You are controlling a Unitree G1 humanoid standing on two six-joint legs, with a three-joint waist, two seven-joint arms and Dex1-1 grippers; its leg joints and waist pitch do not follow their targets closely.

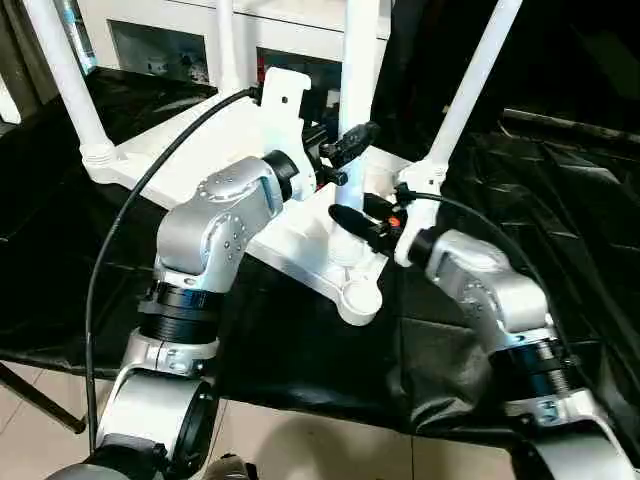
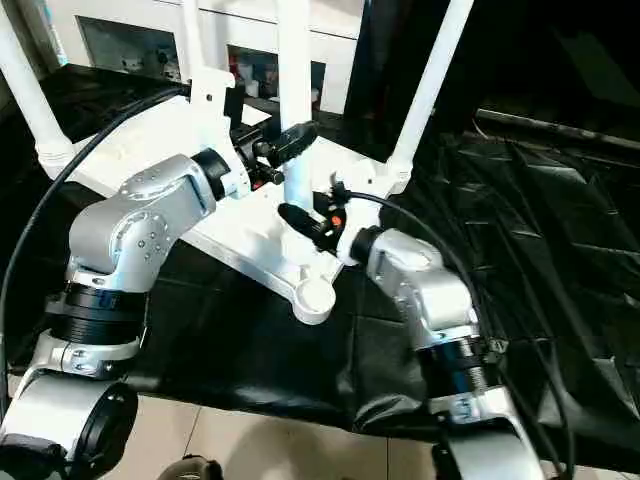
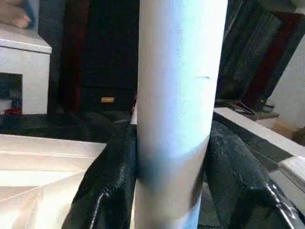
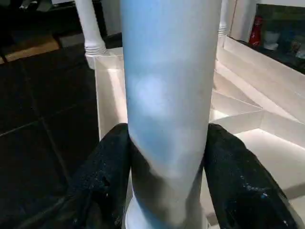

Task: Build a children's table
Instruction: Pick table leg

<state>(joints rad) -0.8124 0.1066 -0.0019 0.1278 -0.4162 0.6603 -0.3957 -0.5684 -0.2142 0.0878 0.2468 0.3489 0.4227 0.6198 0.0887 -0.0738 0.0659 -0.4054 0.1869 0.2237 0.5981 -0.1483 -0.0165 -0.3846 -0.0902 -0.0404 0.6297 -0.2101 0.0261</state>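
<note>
Nearest socket: an open round corner socket [image 1: 358, 297] at the near corner of the tabletop [image 2: 130, 140], about 6 o'clock from the grippers, holds no leg.
Right gripper: the right gripper [image 4: 167, 171] pinches the low end of the fourth leg [image 2: 294, 60], its fingers [image 4: 107, 176] pressed to either side of the tube just above the base.
Left gripper: the left gripper [image 3: 169, 181] clamps the same leg a little higher, at roughly 11 o'clock from the right one, fingers [image 3: 114, 176] tight on both sides.
Tabletop: it lies ribbed side up on the black sheet [image 1: 560, 200].
Other legs: one leg [image 1: 65, 75] stands in its socket at 10 o'clock, another [image 1: 470, 85] at 2 o'clock; a third [image 1: 224, 45] rises behind, near 12 o'clock.
Step in hand: seemingly seating the held leg; whether its foot is in a socket is hidden behind the grippers.
Next move: likely a straight downward press, tube kept upright, then release of both grips.
Cabinet: a white cabinet [image 1: 160, 30] stands at the far edge.
Writing: none readable; a small yellow tag [image 3: 107, 99] in the left wrist view is too blurred to read.
</note>
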